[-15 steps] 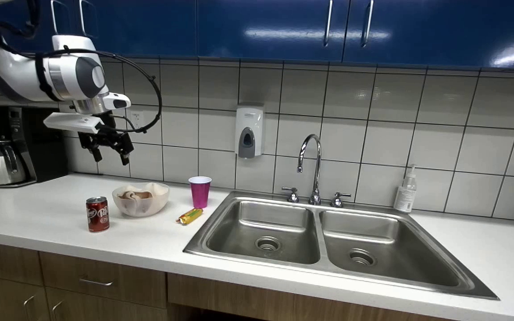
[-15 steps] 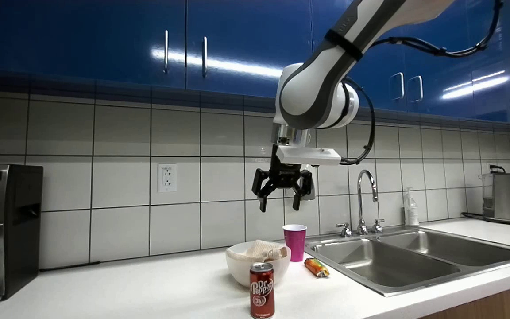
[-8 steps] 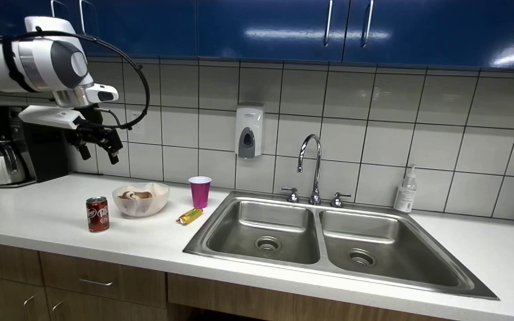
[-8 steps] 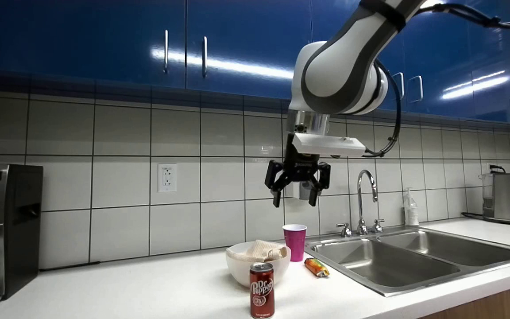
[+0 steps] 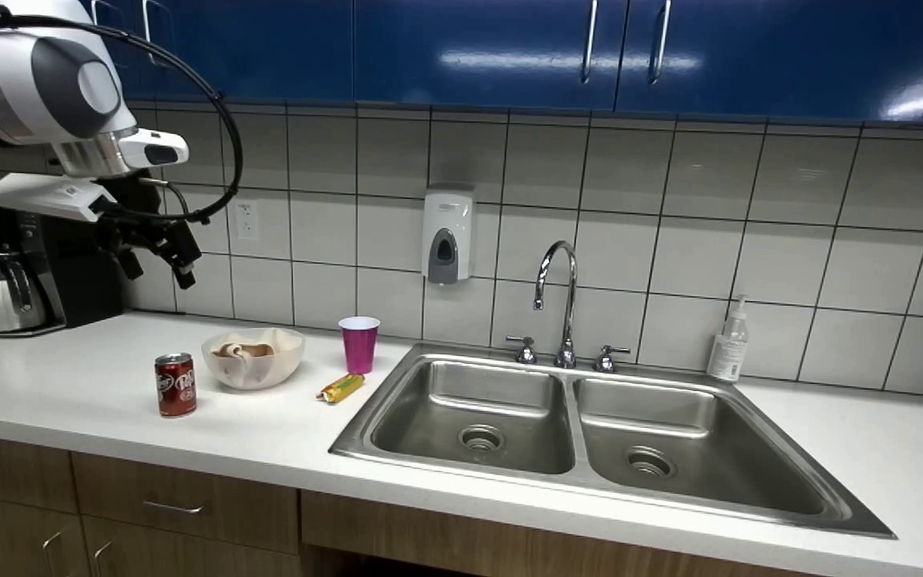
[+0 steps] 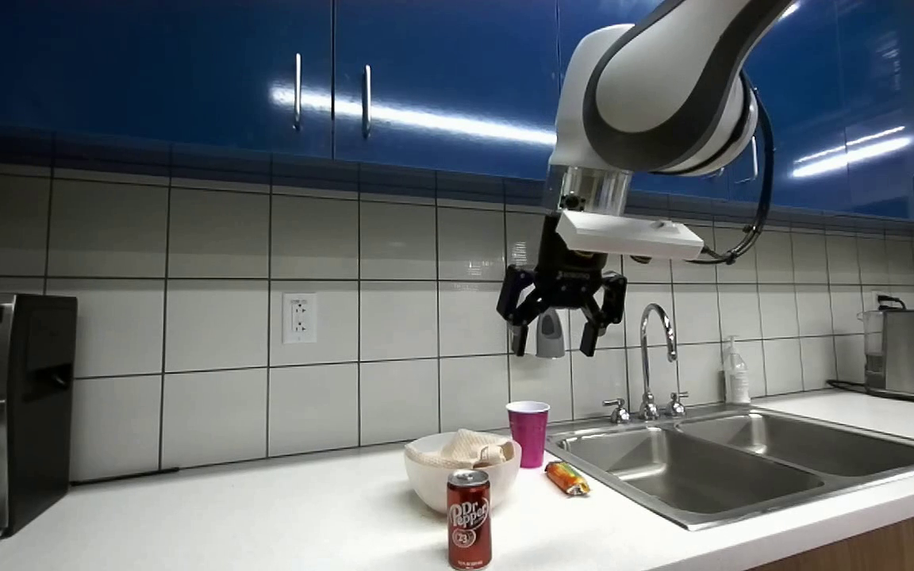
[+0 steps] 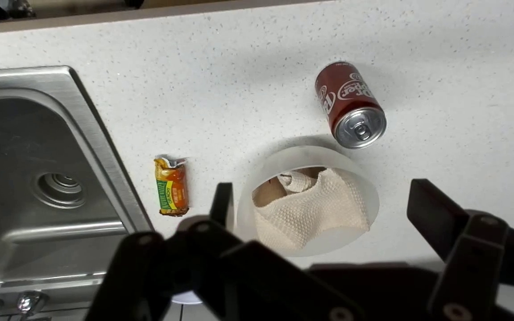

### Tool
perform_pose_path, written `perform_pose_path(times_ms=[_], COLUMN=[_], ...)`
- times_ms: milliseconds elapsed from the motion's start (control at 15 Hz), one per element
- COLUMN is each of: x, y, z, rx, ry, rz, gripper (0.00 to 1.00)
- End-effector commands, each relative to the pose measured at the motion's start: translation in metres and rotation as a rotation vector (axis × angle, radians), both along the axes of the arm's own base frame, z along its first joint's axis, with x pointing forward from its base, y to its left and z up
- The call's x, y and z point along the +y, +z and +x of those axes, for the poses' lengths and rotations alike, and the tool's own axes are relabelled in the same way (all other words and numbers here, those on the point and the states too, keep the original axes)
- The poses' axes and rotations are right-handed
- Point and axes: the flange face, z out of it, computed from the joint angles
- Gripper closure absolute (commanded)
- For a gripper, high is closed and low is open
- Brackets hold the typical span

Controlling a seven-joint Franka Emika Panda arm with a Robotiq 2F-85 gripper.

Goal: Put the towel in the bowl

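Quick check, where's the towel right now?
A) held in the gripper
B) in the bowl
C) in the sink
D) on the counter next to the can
B: the wrist view shows the towel bunched inside the bowl, and the gripper hangs open with nothing in it.

Bowl (image 5: 251, 375): round, whitish, translucent; sits upright on the table (image 5: 77, 377). Towel (image 7: 312, 211): cream, bumpy weave, crumpled and loosely folded, lying inside the bowl. In the wrist view, wide flap spreads across much of the opening; smaller curled fold beside it. One corner reaches the rim. Brown patch by the folds, cannot tell whether cloth.
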Motion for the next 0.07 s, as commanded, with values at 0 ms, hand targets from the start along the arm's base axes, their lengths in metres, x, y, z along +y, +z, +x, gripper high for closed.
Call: perform_pose_path(times_ms=[0], x=[-0.0003], y=[-0.0009], z=[0.0006], rx=[0.004], ry=[0.0], rz=[0.0], gripper=[0.0])
